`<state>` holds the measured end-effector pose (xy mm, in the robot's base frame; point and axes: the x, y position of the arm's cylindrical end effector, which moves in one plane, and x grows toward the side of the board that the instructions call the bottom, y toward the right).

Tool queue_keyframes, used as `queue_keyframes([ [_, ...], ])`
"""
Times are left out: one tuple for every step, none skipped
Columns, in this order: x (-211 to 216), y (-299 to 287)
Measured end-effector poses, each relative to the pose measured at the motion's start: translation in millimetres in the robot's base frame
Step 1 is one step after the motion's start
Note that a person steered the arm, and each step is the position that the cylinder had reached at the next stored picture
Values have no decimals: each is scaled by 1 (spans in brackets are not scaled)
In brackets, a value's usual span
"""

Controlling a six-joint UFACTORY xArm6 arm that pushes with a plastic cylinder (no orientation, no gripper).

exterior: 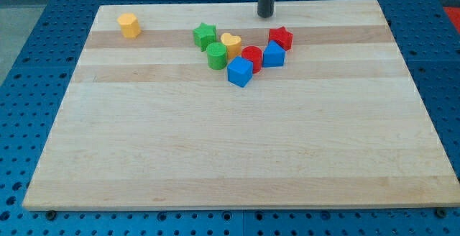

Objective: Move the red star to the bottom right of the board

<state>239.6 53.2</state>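
The red star [281,37] lies near the view's top, right of centre, at the right end of a cluster of blocks. My tip [266,14] stands on the board just above and a little left of the red star, a small gap apart from it. Touching or close to the star are a blue block [274,55] below it and a red cylinder [251,58] to the lower left.
The cluster also holds a yellow heart [231,44], a green star [205,34], a green cylinder [216,55] and a blue cube [240,72]. A yellow hexagon block [129,25] sits alone at the top left. The wooden board [237,157] lies on a blue perforated table.
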Motion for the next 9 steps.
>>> queue_keyframes([
  [26, 1],
  [63, 9],
  [65, 15],
  [132, 43],
  [143, 44],
  [145, 44],
  [127, 36],
  [56, -1],
  [48, -43],
])
